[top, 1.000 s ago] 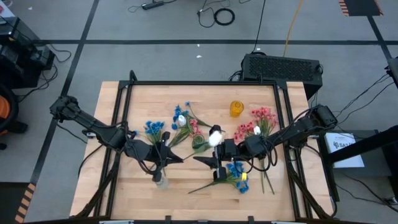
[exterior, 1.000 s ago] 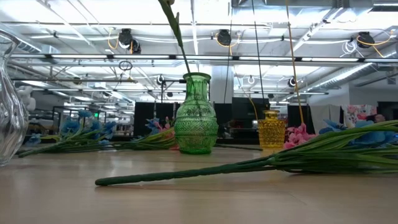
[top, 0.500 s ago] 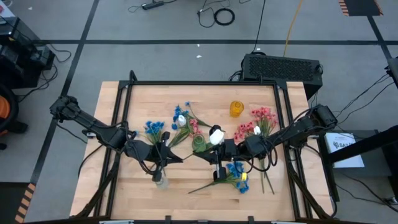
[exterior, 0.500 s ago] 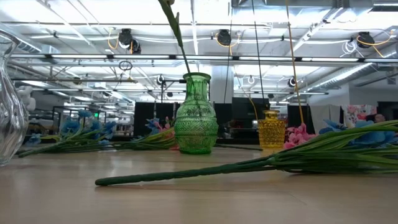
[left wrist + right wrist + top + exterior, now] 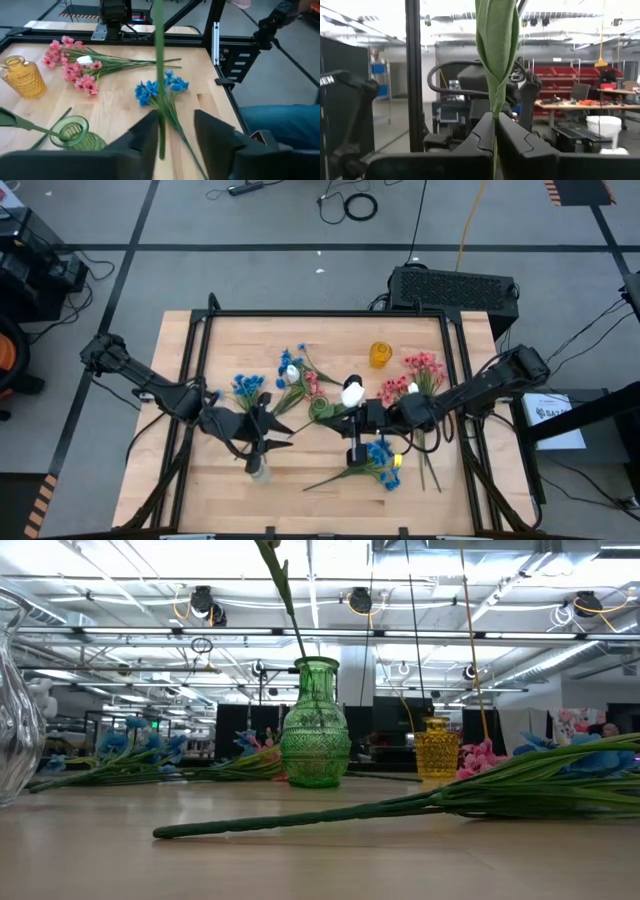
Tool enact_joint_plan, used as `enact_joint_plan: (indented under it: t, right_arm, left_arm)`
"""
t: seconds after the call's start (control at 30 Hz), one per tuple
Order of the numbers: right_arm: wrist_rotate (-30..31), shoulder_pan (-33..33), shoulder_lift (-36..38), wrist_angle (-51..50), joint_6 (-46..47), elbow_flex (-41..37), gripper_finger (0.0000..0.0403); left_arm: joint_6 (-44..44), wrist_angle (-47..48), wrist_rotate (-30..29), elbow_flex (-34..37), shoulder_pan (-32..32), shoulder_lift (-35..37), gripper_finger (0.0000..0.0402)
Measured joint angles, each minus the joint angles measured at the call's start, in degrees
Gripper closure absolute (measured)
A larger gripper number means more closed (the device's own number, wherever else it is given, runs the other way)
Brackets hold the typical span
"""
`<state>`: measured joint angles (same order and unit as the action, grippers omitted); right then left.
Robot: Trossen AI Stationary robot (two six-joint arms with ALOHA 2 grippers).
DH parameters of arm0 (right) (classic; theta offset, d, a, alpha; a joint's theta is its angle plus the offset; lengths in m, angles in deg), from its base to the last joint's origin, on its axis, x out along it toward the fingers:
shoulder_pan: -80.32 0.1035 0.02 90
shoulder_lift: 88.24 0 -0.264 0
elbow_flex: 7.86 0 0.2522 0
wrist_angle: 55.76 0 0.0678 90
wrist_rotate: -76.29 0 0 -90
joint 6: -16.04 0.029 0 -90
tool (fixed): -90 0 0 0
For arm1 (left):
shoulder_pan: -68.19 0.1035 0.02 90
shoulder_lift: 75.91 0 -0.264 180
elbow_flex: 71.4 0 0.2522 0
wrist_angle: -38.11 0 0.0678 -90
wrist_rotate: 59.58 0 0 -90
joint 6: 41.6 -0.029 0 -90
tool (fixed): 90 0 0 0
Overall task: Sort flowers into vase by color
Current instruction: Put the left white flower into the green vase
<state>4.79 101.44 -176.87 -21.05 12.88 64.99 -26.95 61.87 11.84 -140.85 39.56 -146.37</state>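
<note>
My right gripper [image 5: 495, 122] is shut on a long green flower stem [image 5: 495, 107] with a twisted leaf, beside the green vase [image 5: 320, 411]. A white bud [image 5: 352, 392] shows just above that gripper in the high view. The same stem [image 5: 160, 80] runs upright between my left gripper's [image 5: 172, 122] open fingers, its lower end hanging free. Another stem [image 5: 290, 610] leans out of the green vase [image 5: 315, 725]. A clear vase [image 5: 258, 469] stands near the left gripper [image 5: 280, 430], and a yellow vase [image 5: 379, 355] stands farther back. My right gripper pinches the green stem [image 5: 494, 116] between its two shut fingers, just below the twisted leaf. The stem rises upright out of the hold, clear of the table. My left gripper has the stem close to one finger [image 5: 147, 137]; I cannot tell whether they touch.
Blue flowers [image 5: 378, 460] lie on the table near the right gripper, their stem [image 5: 300, 820] toward the left. Pink flowers [image 5: 420, 370] lie at the far right. More blue and pink sprays [image 5: 290, 380] lie left of centre. A black frame [image 5: 450, 330] rims the table.
My right gripper has shut on the stem. After that my left gripper has opened and let the stem go. The stem stays upright between the two grippers.
</note>
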Motion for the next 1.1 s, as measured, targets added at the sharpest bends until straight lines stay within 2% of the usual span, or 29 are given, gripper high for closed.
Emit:
enact_joint_plan:
  t: [0.1,0.2,0.4,0.53,0.6,0.67,0.83,0.93,1.1]
  right_arm:
    - [0.78,0.00,3.02,-5.65,-0.07,0.00,0.0402]
    - [1.15,0.00,6.33,-10.69,0.39,0.00,0.0402]
    - [0.97,0.00,13.18,-18.97,1.69,-1.65,0.0403]
    - [1.36,0.00,19.55,-20.79,5.43,-9.66,0.0403]
    - [2.82,-0.02,22.72,-17.87,6.82,-15.12,0.0403]
    - [3.02,-0.07,24.74,-10.39,7.04,-20.55,0.0403]
    - [2.79,-0.61,24.21,8.30,5.86,-30.61,0.0403]
    - [3.91,-1.98,22.08,13.13,4.54,-32.39,0.0402]
    - [3.95,-4.46,18.70,14.37,4.13,-31.25,0.0402]
  left_arm:
    - [0.02,0.66,-1.51,0.00,-0.11,0.04,0.0224]
    - [0.87,3.30,-3.46,0.00,-0.05,0.56,0.0200]
    - [3.55,6.92,-6.98,0.00,-0.06,1.87,0.0191]
    - [4.38,6.94,-6.96,0.00,-0.29,2.27,0.0191]
    - [3.60,6.93,-6.99,0.00,-0.32,2.27,0.0191]
    - [1.49,6.64,-7.31,0.00,-0.30,2.27,0.0191]
    - [-3.69,3.29,-8.61,0.00,-0.28,1.85,0.0195]
    - [-5.85,2.38,-10.26,0.04,-0.28,1.73,0.0201]
    - [-5.52,1.99,-12.67,0.02,0.15,1.77,0.0207]
